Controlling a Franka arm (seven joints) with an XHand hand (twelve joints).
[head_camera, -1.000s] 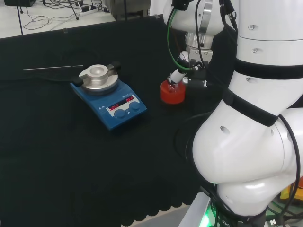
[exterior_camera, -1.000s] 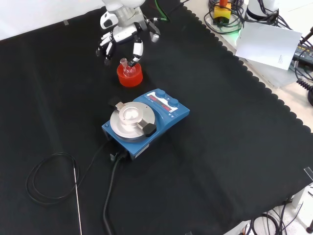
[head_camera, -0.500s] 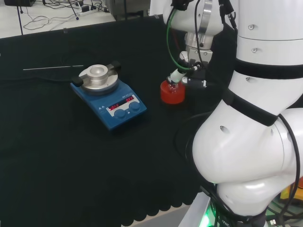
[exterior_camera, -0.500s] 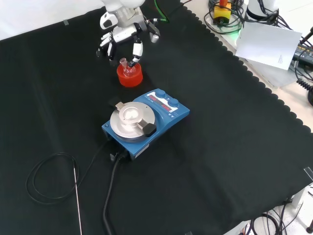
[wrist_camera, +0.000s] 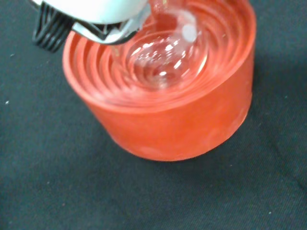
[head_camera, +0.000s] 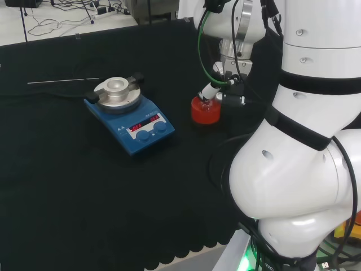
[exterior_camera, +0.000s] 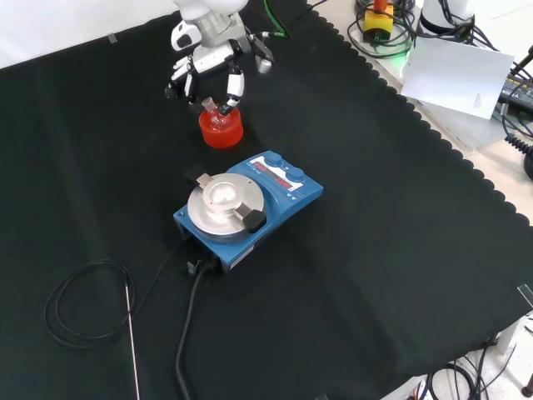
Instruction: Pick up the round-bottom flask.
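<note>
Upper left of the front view, just above centre-left: the round-bottom flask (exterior_camera: 218,114) sits in its red ribbed stand (exterior_camera: 221,130), neck up and tilted a bit toward the robot hand (exterior_camera: 208,65). Head view has the same pair right of centre, stand (head_camera: 205,110) on the black cloth of the counter (head_camera: 67,186), w/ a finger (head_camera: 208,92) coming down onto the top of it from the arm's white links.

Robot hand state: fingers spread and bent downward round the flask neck, one finger (exterior_camera: 234,87) just beside the neck on the right of the front view, others off to the left. Whether any pad really touches glass — can't tell. Wrist view shows the clear bulb (wrist_camera: 165,62) nested in the stand's rings (wrist_camera: 163,120), w/ a blurred white part of the hand (wrist_camera: 91,12) close over it; neck mostly hidden there.

Progress, as I judge it: reach is done, hand is in place over the flask, grasp approx. at the closing stage but not confirmed. Bulb sits seated in the stand, so no lift yet. Left to do: close on the neck, then raise the flask clear of the stand w/o dragging the stand along.

Blue hotplate stirrer (exterior_camera: 246,208) lies lower centre, well apart from the stand; not involved.
</note>
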